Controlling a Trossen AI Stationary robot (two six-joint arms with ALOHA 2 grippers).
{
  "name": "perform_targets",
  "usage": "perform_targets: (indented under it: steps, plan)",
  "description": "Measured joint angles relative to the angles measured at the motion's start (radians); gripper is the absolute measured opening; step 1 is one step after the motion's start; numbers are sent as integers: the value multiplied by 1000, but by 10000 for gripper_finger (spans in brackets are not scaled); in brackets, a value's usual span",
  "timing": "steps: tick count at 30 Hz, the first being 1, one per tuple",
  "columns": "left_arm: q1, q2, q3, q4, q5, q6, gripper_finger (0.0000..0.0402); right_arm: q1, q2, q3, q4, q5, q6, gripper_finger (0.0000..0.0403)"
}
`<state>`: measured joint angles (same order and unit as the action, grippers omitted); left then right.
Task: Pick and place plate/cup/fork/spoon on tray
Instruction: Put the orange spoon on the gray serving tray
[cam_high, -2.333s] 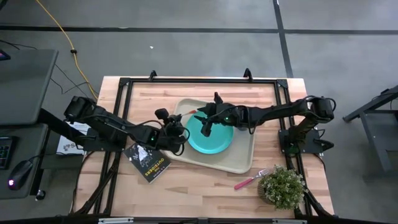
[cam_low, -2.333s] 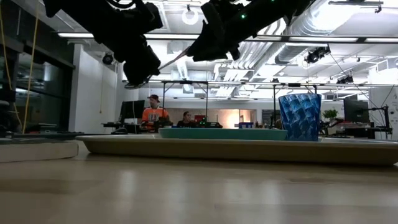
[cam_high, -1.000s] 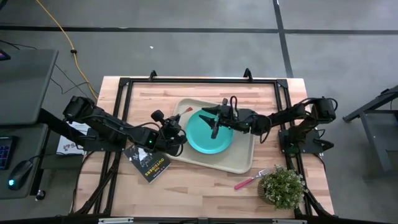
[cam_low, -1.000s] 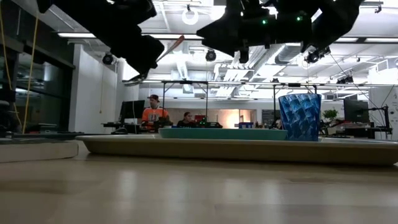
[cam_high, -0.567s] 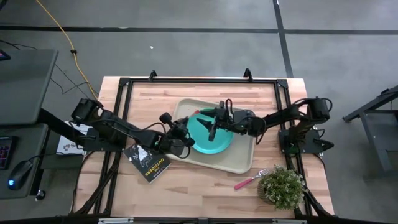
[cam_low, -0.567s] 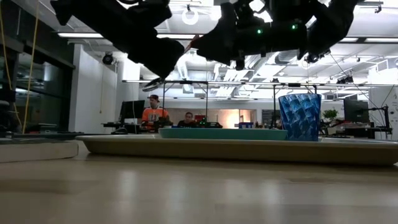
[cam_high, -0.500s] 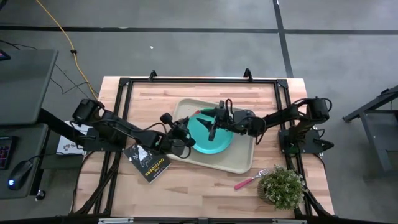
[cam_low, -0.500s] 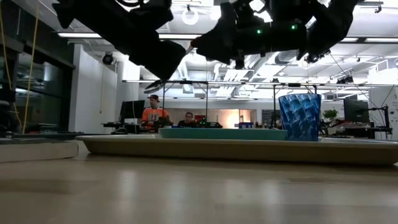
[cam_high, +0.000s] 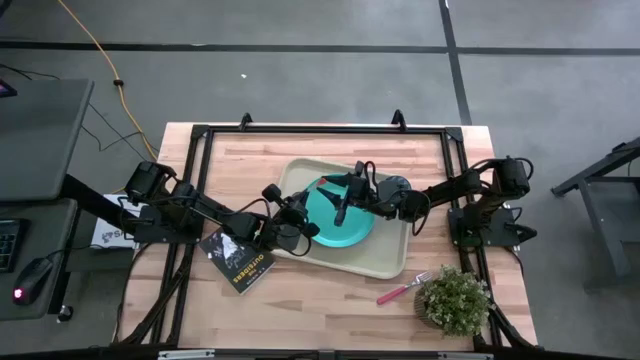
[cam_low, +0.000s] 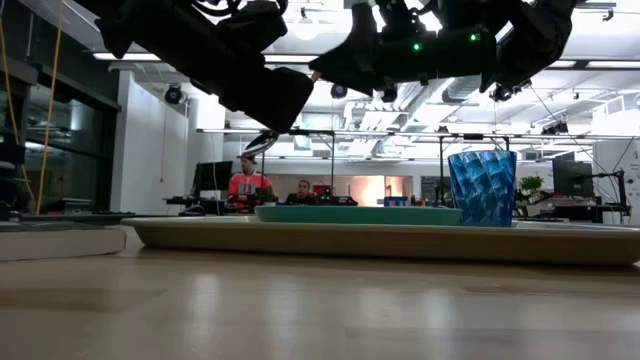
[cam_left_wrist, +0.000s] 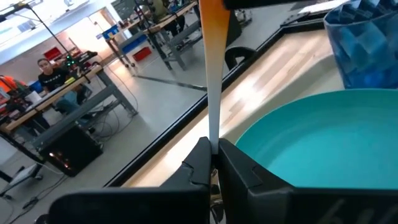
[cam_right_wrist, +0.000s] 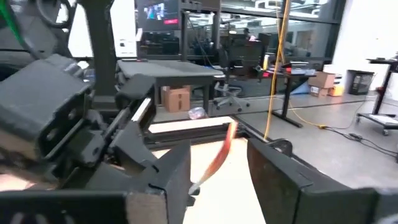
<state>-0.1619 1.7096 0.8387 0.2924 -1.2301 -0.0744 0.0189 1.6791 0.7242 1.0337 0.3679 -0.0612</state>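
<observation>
The beige tray (cam_high: 385, 262) lies mid-table. On it rest the teal plate (cam_high: 345, 225) and the blue cup (cam_low: 482, 187), which stands upright by the tray's far right corner. My left gripper (cam_high: 308, 212) hovers over the plate's left edge, shut on the orange-handled spoon (cam_left_wrist: 213, 68). My right gripper (cam_right_wrist: 221, 171) is open, level, above the plate's far edge. Its fingers stand on either side of the spoon's handle (cam_right_wrist: 222, 149) without touching it. The red-pink fork (cam_high: 403, 290) lies on the table outside the tray, near its front right corner. My left gripper pinches the spoon's pale neck (cam_left_wrist: 213, 134), below the orange handle, between its two fingers. The fingers come from the table's left, about level. The spoon is lifted clear: its handle slants up and away toward my right gripper, and its bowl (cam_low: 262, 142) pokes out below the fingers.
A dark book (cam_high: 238, 262) lies left of the tray's front corner. A small potted plant (cam_high: 455, 300) stands at the front right, just beyond the fork. A black frame runs round the table. People sit at desks in the room behind.
My left gripper has carried the spoon toward the table's right and a little down, from the tray's left rim to over the plate's edge. The handle's free end now lies between my right gripper's fingers.
</observation>
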Motion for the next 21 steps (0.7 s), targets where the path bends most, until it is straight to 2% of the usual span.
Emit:
perform_targets:
  steps: [5, 14, 21]
  plan:
    - [0, 0, 0, 6, -8, 0, 0, 0, 0, 0, 4, 8, 0, 109]
    - [2, 0, 0, 19, 18, -3, 0, 0, 0, 0, 10, -10, 1, 14]
    - [5, 0, 0, 19, 29, -10, 0, 0, 0, 0, 11, -35, 1, 4]
